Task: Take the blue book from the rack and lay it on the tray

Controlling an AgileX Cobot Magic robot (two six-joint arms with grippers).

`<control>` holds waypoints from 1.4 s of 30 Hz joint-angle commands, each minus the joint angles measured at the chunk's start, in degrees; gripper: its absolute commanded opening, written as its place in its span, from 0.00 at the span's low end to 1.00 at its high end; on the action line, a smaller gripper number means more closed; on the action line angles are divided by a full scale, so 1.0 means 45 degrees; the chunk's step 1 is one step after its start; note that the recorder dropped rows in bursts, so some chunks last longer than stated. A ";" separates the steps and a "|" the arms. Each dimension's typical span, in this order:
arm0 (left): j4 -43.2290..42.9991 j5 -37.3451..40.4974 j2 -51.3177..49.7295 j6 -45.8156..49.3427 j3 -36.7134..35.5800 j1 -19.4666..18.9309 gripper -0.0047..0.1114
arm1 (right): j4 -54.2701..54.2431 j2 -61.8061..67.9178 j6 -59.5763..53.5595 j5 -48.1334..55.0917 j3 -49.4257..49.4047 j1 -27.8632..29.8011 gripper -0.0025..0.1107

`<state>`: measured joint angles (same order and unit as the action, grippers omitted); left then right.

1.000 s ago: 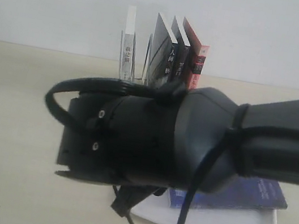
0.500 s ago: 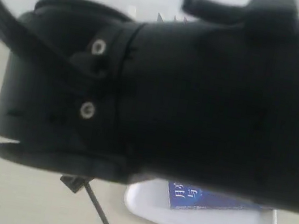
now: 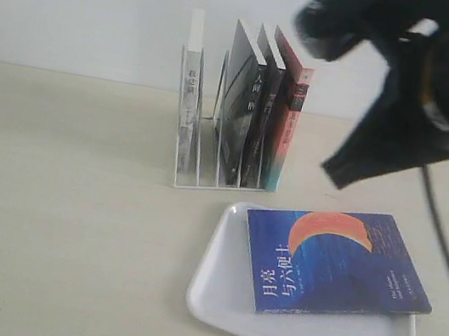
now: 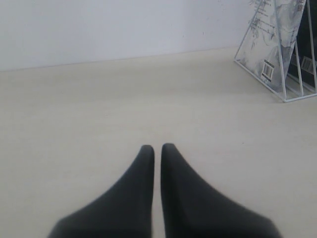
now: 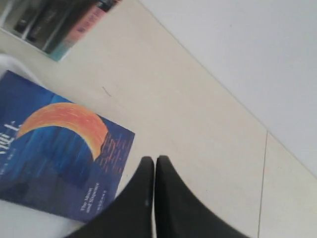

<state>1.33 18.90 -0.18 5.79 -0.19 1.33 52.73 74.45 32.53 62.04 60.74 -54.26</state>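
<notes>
The blue book (image 3: 336, 263) with its orange crescent lies flat, cover up, on the white tray (image 3: 217, 313) at the front right; its right edge overhangs the rim. The right wrist view also shows the blue book (image 5: 54, 148). The white wire rack (image 3: 192, 158) behind holds several upright books. My right gripper (image 5: 155, 159) is shut and empty, raised off the book near its far corner; in the exterior view the right arm (image 3: 427, 90) is a dark blur at the upper right. My left gripper (image 4: 157, 147) is shut and empty over bare table, with the rack (image 4: 277, 59) off to one side.
A white-spined book (image 3: 190, 85), two black-spined books (image 3: 252, 104) and a red-and-teal-spined book (image 3: 289, 118) stand in the rack. A white wall rises behind the beige table (image 3: 52, 217). A black cable (image 3: 444, 248) hangs from the right arm.
The right arm, which filled the exterior view over the tray, has swung up and to the right, uncovering the book lying on the tray.
</notes>
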 commanded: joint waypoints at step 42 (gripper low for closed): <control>0.0030 -0.0201 0.0039 0.0049 0.0043 -0.0025 0.08 | -0.2448 -1.1042 -0.0205 -0.9629 -0.7152 1.2080 0.02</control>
<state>1.33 18.90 -0.18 5.79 -0.19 1.33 41.86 32.72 31.19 19.53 34.28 -0.13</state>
